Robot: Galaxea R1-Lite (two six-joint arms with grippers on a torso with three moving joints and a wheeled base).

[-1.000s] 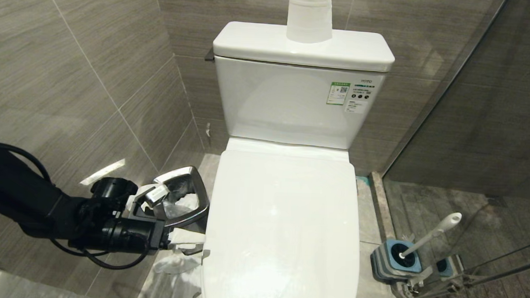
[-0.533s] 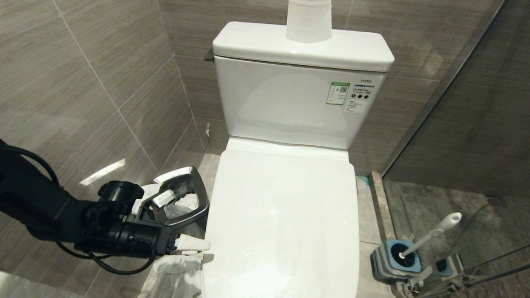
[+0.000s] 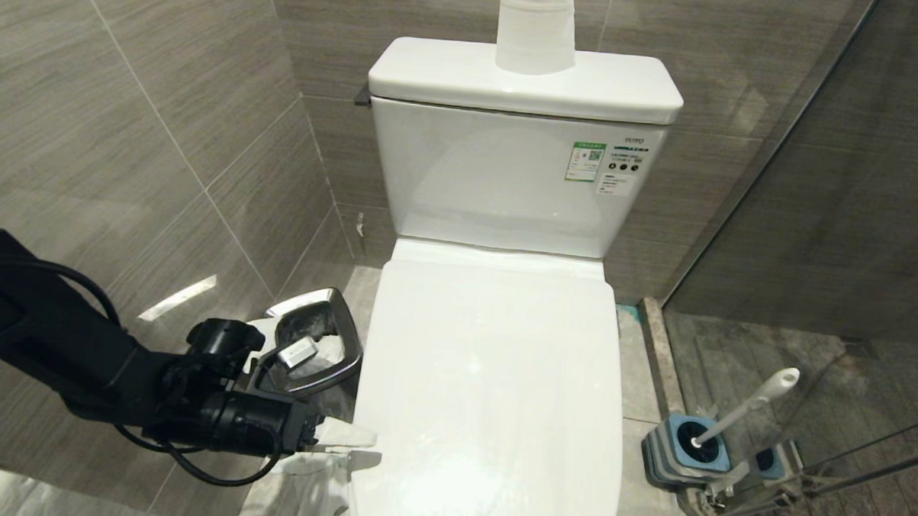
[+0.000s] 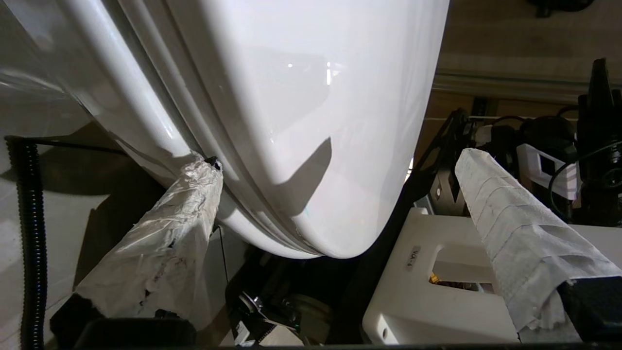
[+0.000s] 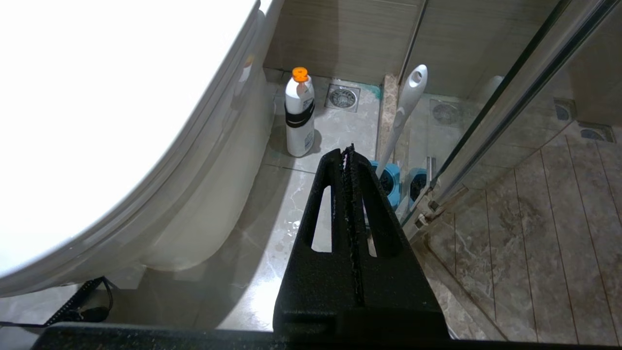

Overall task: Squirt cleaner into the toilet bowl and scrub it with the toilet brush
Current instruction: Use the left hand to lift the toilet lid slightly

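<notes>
Lid (image 3: 493,381) is down, so the bowl under it is hidden and nothing can go in yet. Your left gripper (image 3: 346,441) sits low at the lid's front-left edge, just beside the steel bin (image 3: 315,345). Its paper-wrapped fingers (image 4: 165,233) are spread wide with nothing held; in the left wrist view one tip is right at the seam under the lid rim and the other is out past the front, so the lid edge lies between them. My read: it's placed there to hook or pinch the rim and lift the lid. The wrapping probably adds grip on the glossy plastic.

Right gripper (image 5: 349,150) is parked low on the toilet's other side, fingers pressed together, empty. The cleaner (image 5: 299,114) stands upright on the floor near the toilet base, orange cap on, untouched. The brush (image 3: 744,409) leans in its blue holder (image 3: 685,449) by the glass door, near the cleaner. Both look placed for the right arm.

Paper roll (image 3: 536,28) sits on the tank, not needed
</notes>
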